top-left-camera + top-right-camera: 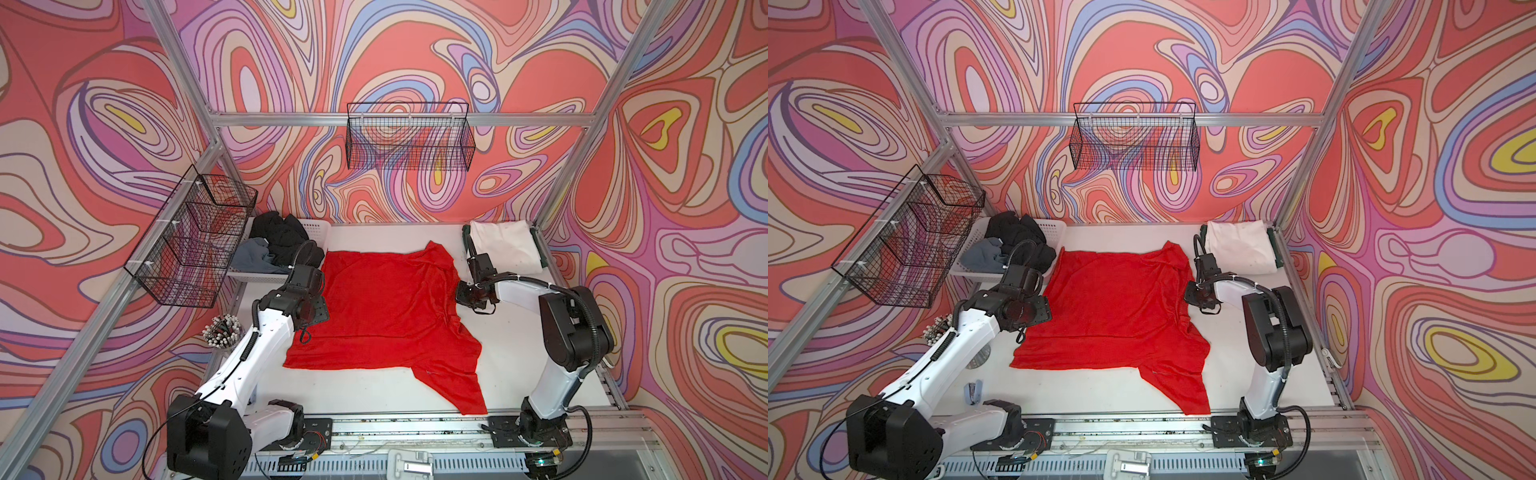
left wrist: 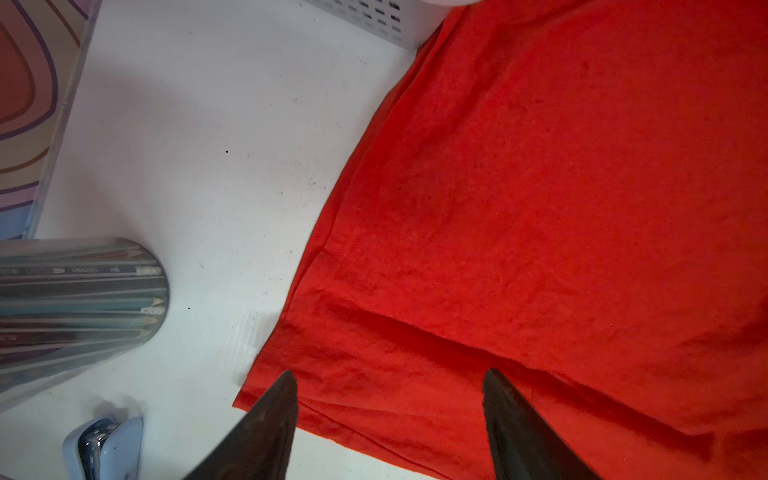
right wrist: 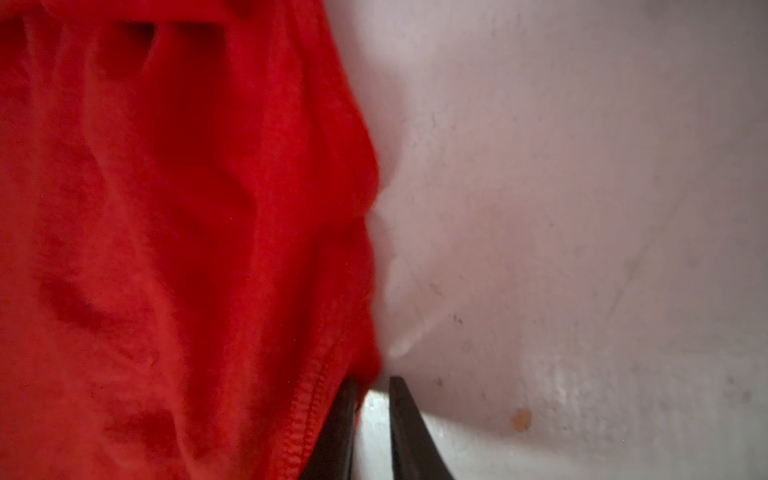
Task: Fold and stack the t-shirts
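In the right wrist view the right gripper [image 3: 372, 380] has its two dark fingers [image 3: 409, 428] standing narrow, with a thin slit of light between them. They sit right at the stitched hem of the large bright red short-sleeved cloth t-shirt [image 3: 166, 249]. The tips are blurred there, so it cannot be told whether they pinch the hem or only touch it. The left gripper [image 2: 390, 374] has its fingers [image 2: 270, 424] wide apart and empty. They are poised over the shirt's corner at the lower middle of the left wrist view, near a clear cup of pencils [image 2: 83, 299] and a pale blue stapler [image 2: 108, 444].

In both top views the red shirt lies spread on the white tabletop [image 1: 511, 365] at the centre of the frame. One sleeve trails toward the lower right, and the right edge is wrinkled. A folded white t-shirt [image 1: 505, 245] sits on a dark green t-shirt [image 1: 542, 257] at the upper right of the table. A crumpled black shirt [image 1: 276, 230] and a grey shirt [image 1: 253, 257] lie in the white perforated plastic basket [image 1: 320, 228] at the upper left.

The step in hand looks like squaring up the red shirt before its first fold. The next move likely calls for a sure pinch on the right hem and a matching grasp on the left corner. Both would then lift together so the cloth folds evenly.
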Controlling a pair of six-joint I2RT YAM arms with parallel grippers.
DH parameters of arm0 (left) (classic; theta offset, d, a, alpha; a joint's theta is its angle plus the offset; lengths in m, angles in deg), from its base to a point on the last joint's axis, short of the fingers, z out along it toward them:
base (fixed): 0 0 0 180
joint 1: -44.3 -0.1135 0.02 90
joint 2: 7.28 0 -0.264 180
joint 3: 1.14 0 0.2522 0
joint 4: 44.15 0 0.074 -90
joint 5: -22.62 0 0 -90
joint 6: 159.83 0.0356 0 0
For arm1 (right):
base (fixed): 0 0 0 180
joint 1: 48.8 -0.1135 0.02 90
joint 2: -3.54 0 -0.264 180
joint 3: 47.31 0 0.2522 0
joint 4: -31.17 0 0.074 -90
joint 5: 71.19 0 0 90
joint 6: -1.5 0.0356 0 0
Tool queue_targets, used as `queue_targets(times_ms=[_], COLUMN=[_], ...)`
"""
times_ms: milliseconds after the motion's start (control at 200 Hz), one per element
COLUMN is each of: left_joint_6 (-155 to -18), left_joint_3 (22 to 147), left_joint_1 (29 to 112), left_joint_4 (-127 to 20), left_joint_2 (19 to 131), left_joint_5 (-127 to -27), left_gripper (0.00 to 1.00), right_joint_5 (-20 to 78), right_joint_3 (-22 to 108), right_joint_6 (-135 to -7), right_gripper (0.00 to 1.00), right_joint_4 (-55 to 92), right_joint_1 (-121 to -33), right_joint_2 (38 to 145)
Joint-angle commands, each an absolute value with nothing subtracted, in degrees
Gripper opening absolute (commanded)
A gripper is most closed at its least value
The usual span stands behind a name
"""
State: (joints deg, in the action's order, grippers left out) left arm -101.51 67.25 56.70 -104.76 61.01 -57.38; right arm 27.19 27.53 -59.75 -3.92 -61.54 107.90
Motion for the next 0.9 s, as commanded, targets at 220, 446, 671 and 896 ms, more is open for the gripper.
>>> queue_targets(times_ms=[220,446,671,896], left_joint_6=[-101.1,-100.6,-100.2,-100.0], left_joint_3=[66.8,66.5,66.5,65.8], left_joint_1=[56.8,56.8,56.8,56.8], left_joint_4=[-105.1,-104.4,-104.3,-104.2], left_joint_2=[57.9,59.1,59.9,58.6], left_joint_5=[-58.0,-58.0,-57.8,-57.4], left_gripper=[0.72,0.73,0.73,0.72], right_joint_5=[26.6,19.1,14.8,7.7], right_joint_3=[29.3,31.1,33.4,35.8], right_joint_6=[-56.1,-58.0,-59.2,-61.5], right_gripper=[0.26,0.26,0.05,0.0], right_joint_4=[-3.1,-4.6,-7.3,-10.7], right_joint_1=[-61.7,-63.4,-66.6,-66.4], right_joint_2=[110.2,113.3,115.7,114.3])
